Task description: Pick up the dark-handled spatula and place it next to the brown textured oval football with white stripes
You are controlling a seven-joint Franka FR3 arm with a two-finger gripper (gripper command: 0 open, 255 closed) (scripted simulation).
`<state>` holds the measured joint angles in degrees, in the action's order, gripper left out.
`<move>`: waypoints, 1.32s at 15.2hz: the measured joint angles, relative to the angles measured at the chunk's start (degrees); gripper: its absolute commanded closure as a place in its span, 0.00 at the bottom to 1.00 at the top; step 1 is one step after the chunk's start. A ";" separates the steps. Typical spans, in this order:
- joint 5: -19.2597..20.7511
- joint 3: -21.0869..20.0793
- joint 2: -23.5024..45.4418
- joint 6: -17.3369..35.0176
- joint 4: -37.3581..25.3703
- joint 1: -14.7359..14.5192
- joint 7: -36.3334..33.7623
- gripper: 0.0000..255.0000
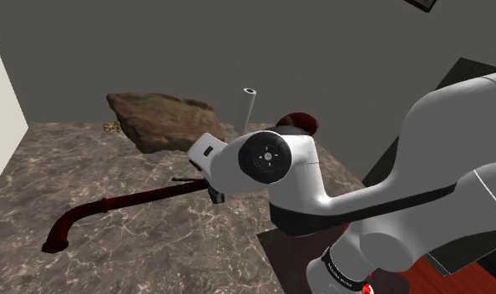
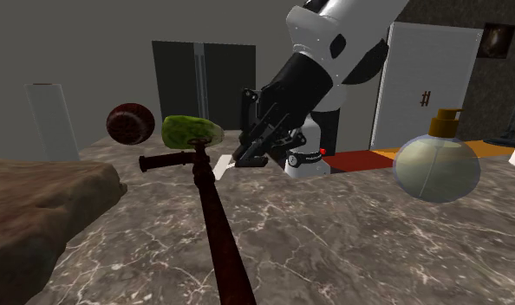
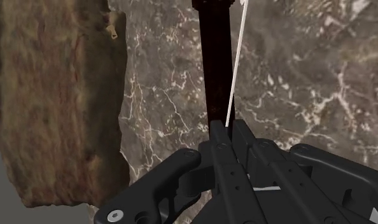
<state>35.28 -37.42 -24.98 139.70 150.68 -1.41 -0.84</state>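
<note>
Narrow pinch on the spatula point(image 3: 213, 70)
End effector point(image 3: 229, 127) clamped narrow on the handle's near end, mid-frame over the desk point(image 3: 296, 76). Best lifted slowly and level — long handle likely to droop — then carried toward the football point(image 2: 130, 124), upper left in the second exterior view.

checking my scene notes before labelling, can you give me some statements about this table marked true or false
1. The hand is closed on the spatula. True.
2. The football lies on top of the rock slab. False: it sits on the table, apart from the slab.
3. A rounded bottle with a pump top stands on the table. True.
4. The table top is plain white. False: it is dark stone with pale veins.
5. The spatula's long handle is dark. True.
</note>
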 measured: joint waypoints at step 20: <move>-9.11 6.89 -7.16 -12.43 -8.21 -6.00 13.76 1.00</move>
<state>26.17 -30.53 -32.14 127.27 142.47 -7.42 12.92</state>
